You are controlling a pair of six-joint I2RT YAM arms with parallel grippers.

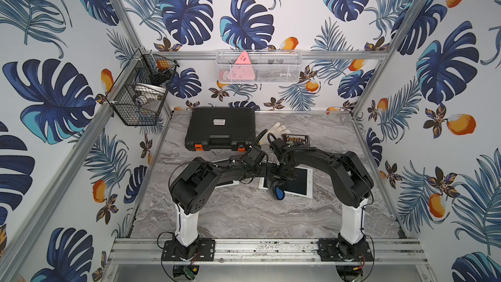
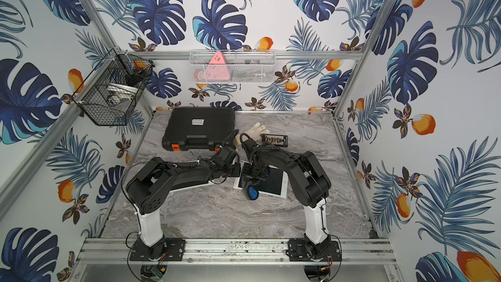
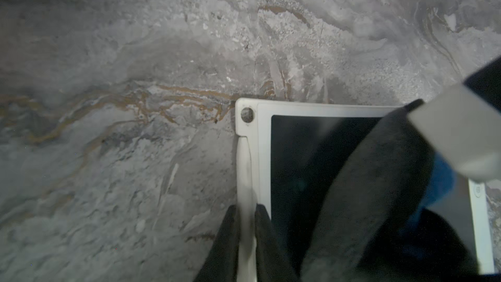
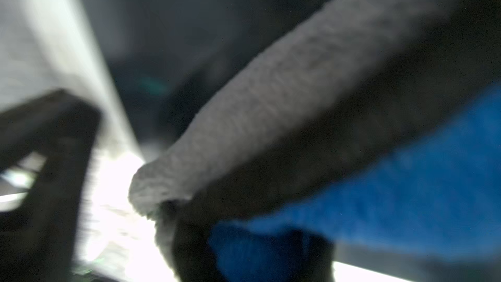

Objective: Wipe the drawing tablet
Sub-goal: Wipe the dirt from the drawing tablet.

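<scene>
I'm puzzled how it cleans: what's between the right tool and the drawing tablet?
A grey-and-blue cloth, lying on the drawing tablet's screen, as both top views show.

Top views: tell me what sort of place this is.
Probably a purpose-built robot test cell, not a real room: aluminium frame, leaf-print wall panels and a marble-look tabletop.

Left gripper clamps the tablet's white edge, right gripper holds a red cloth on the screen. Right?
Not red. The right wrist view shows the cloth is dark grey and blue. The rest holds: the left gripper clamps the white edge of the drawing tablet, and the right gripper holds the cloth on the screen.
</scene>
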